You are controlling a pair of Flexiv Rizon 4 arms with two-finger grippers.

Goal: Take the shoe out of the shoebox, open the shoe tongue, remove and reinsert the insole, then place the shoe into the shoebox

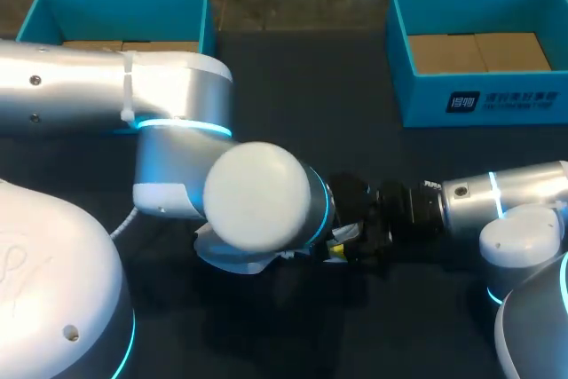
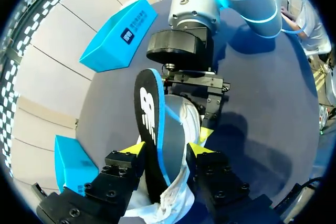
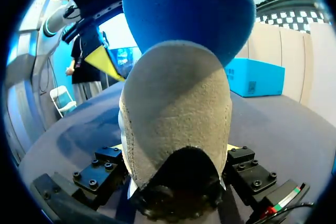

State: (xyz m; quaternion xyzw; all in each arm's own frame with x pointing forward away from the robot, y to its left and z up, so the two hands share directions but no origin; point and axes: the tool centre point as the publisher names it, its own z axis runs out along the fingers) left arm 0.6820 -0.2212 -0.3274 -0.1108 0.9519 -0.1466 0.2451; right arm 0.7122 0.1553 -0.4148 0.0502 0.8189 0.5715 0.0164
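Shoe (image 3: 176,114) is near the middle of the dark surface (image 1: 311,86). It is clamped from both sides by the right end effector (image 3: 176,150), with its grey suede end toward that wrist. The insole (image 2: 149,124), dark on one face and blue on the other, stands up out of the shoe. The left end effector (image 2: 167,150) is part open around the insole, a finger to each side. The two end effectors meet head-on, close together.

Bare surface lies all around them. The left blue box (image 1: 120,6) and the right blue box (image 1: 479,99) stand at the far corners, well apart from the shoe, with an open strip between them.

In the head view the left arm (image 1: 257,206) hides nearly all of the shoe; only a pale sliver shows. Whether the sole touches the surface cannot be told
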